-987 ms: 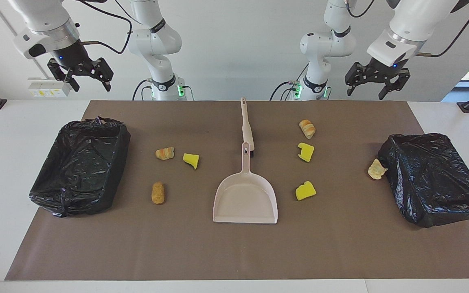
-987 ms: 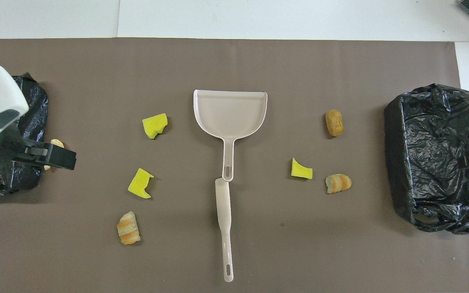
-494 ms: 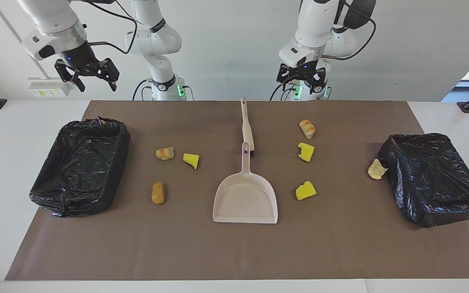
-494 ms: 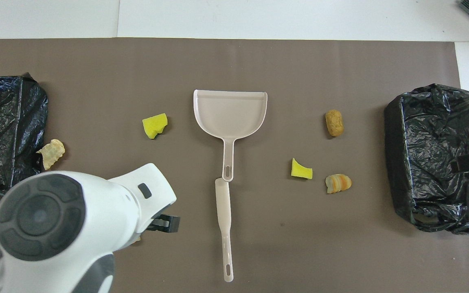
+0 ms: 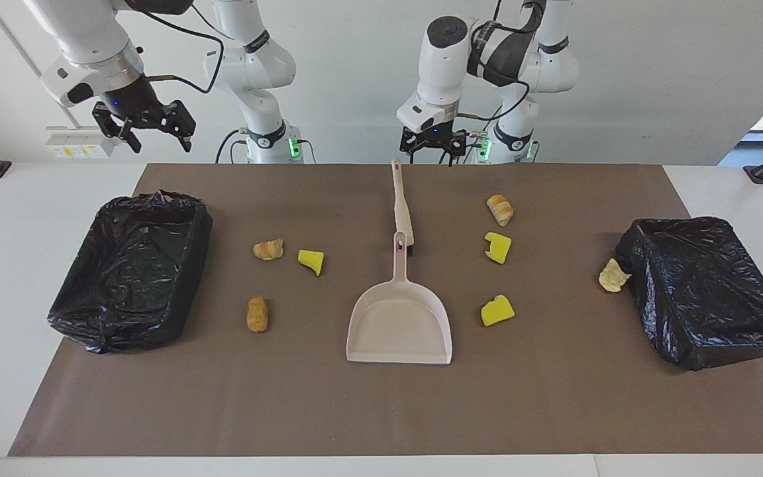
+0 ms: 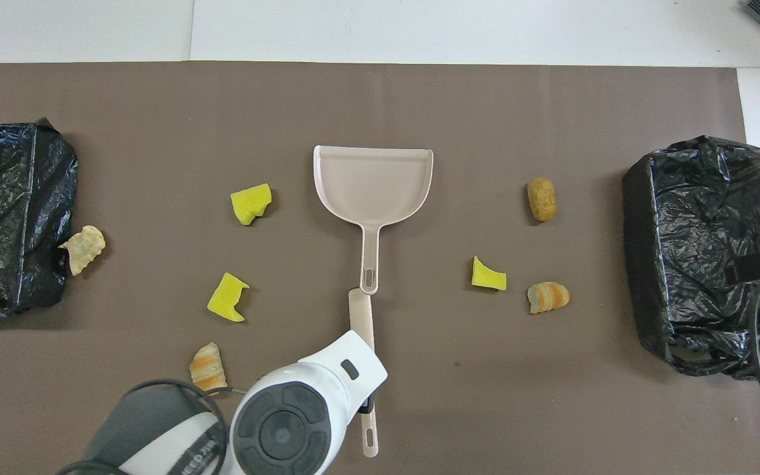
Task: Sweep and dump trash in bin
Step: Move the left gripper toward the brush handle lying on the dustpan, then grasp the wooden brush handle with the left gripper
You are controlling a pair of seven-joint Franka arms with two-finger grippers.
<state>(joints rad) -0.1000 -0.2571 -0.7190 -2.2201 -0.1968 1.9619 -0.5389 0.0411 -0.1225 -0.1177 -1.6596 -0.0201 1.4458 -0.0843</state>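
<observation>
A: Where do we find the trash point(image 5: 497, 248)?

B: We count seven small pieces on the brown mat point(image 5: 381, 411). Toward the left arm's end of the table we see a striped bread piece point(image 5: 500, 209), then two yellow sponge chunks point(image 5: 497, 311) farther from the robots, and a pale ridged bread piece point(image 5: 612, 275) touching the black-lined bin point(image 5: 709, 291) at that end. Toward the right arm's end we see another striped bread piece point(image 5: 268, 249) beside a yellow chunk point(image 5: 311, 260), and a brown bread piece point(image 5: 257, 313) farther from the robots. The second black-lined bin point(image 5: 133, 270) sits at that end.

A: And the tools?

B: The beige dustpan point(image 5: 400, 318) lies flat at the middle of the mat, its handle pointing to the robots. The beige hand brush point(image 5: 401, 207) lies in line with it, nearer to the robots, its head just at the dustpan's handle tip. Neither is held.

A: How do we read the grippers?

B: The left gripper point(image 5: 432, 147) hangs over the brush's handle end, fingers spread, holding nothing; from overhead its arm covers part of that handle. The right gripper point(image 5: 145, 126) hangs high over the table edge near its bin, fingers apart and empty.
</observation>
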